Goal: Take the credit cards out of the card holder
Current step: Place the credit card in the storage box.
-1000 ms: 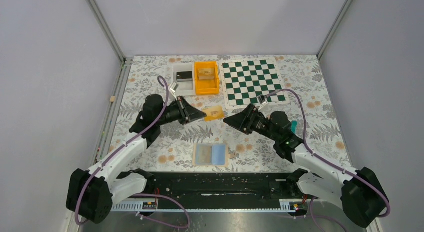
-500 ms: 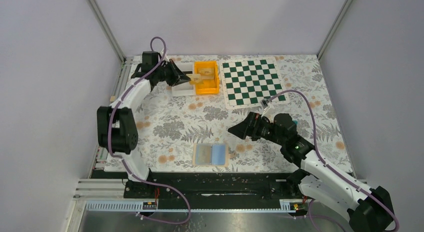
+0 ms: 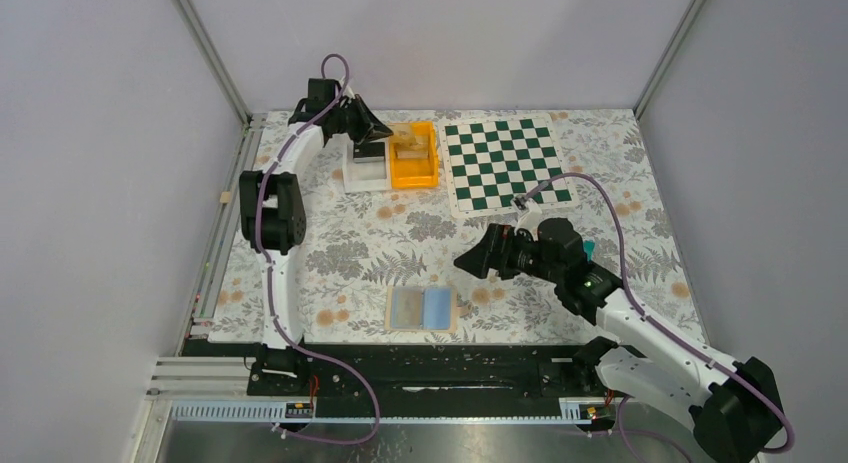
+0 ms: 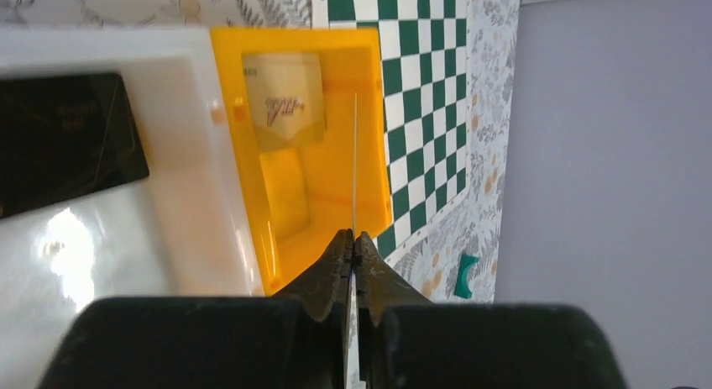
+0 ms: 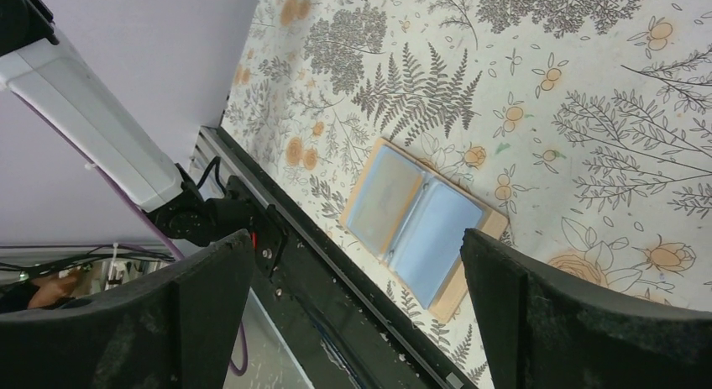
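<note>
One card holder (image 3: pixel 421 308) is seen lying open and flat on the desk (image 3: pixel 330 263), near its front edge and between the two arm bases. It is made up of two light-blue rectangular panels framed by a tan border, with a fold line down the middle; from the right wrist view the card holder (image 5: pixel 420 229) shows one panel greyer than the other. The desk is covered with a cloth printed with ferns and orange flowers. Three cards can be counted. One thin pale card (image 4: pixel 354 162) is clamped edge-on between the closed fingers of the left pincer (image 4: pixel 353 236) and is held above the orange bin (image 4: pixel 252 196). A second card (image 4: pixel 284 103), pale with a dark logo, lies inside that bin at one end. A glossy black card (image 4: pixel 59 154) rests in the white tray (image 4: pixel 193 154). One orange bin (image 3: pixel 414 155) and one white tray (image 3: pixel 366 173), both of smooth plastic and rectangular, are set touching side by side at the far edge of the desk, where the left pincer (image 3: pixel 388 138) is reached out. One green-and-white chessboard mat (image 3: pixel 502 163) is laid just beside the bin. The right pincer (image 3: pixel 475 260) is held spread wide and empty above the desk, near the card holder but apart from it, its two black fingers (image 5: pixel 210 313) framing the card holder in the wrist view. One small teal object (image 3: pixel 587 248) is partly hidden by the right arm.
</note>
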You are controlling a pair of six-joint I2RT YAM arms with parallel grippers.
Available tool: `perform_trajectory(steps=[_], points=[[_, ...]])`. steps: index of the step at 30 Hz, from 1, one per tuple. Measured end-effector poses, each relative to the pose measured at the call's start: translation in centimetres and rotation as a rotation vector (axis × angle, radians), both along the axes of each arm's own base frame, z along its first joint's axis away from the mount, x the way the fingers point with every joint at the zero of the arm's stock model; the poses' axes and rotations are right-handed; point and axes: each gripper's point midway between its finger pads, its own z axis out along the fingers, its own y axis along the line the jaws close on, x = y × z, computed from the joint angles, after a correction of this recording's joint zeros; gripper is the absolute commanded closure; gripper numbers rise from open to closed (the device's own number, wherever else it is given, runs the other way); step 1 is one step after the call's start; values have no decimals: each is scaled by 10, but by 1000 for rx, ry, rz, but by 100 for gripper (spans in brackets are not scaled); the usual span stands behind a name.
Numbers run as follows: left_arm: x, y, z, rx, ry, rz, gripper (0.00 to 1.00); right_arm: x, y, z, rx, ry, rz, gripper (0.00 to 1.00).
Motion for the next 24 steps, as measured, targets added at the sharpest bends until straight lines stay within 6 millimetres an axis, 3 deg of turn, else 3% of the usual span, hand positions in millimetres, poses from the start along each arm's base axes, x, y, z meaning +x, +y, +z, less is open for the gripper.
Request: perform_trajectory(steps=[4, 13, 19, 24], points=[[18, -6, -12, -33, 5, -10, 100, 3, 1, -8, -32, 14, 2, 1], [28, -14, -50, -78, 56, -12, 100, 9, 4, -18, -67, 37, 7, 1], [36, -26, -49, -97, 32, -25, 99, 11, 5, -20, -74, 45, 4, 1], [40, -33, -44, -101, 1, -26, 85, 13, 4, -20, -79, 43, -7, 1]])
